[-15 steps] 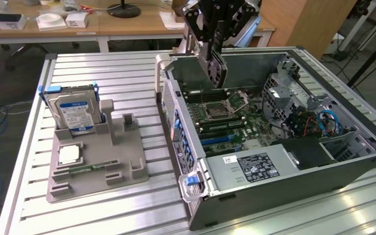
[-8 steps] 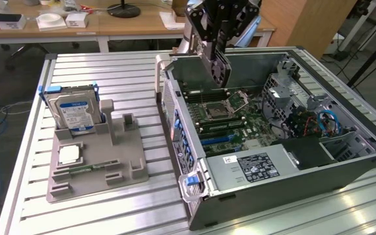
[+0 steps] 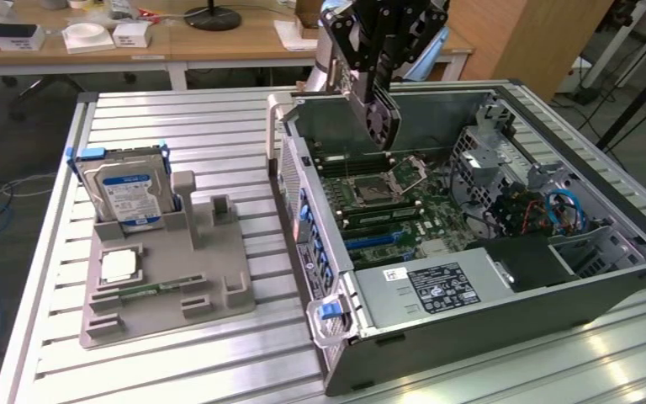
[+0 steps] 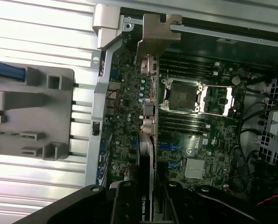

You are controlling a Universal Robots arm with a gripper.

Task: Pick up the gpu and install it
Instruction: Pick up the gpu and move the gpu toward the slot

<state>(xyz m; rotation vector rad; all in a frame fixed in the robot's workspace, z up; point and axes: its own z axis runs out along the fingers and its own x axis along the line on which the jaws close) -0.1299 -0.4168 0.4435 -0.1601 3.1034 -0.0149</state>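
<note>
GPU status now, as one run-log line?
gripper: shut on gpu | gpu: held edge-down over motherboard in open computer case

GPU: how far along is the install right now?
Done: the gpu is picked up and off the table, while the hard drive and CPU chip sit on the grey holder. In hand: the jaws grip the card, which hangs above the open case over the motherboard. Left: seating it. The blue slots are bare.
</note>
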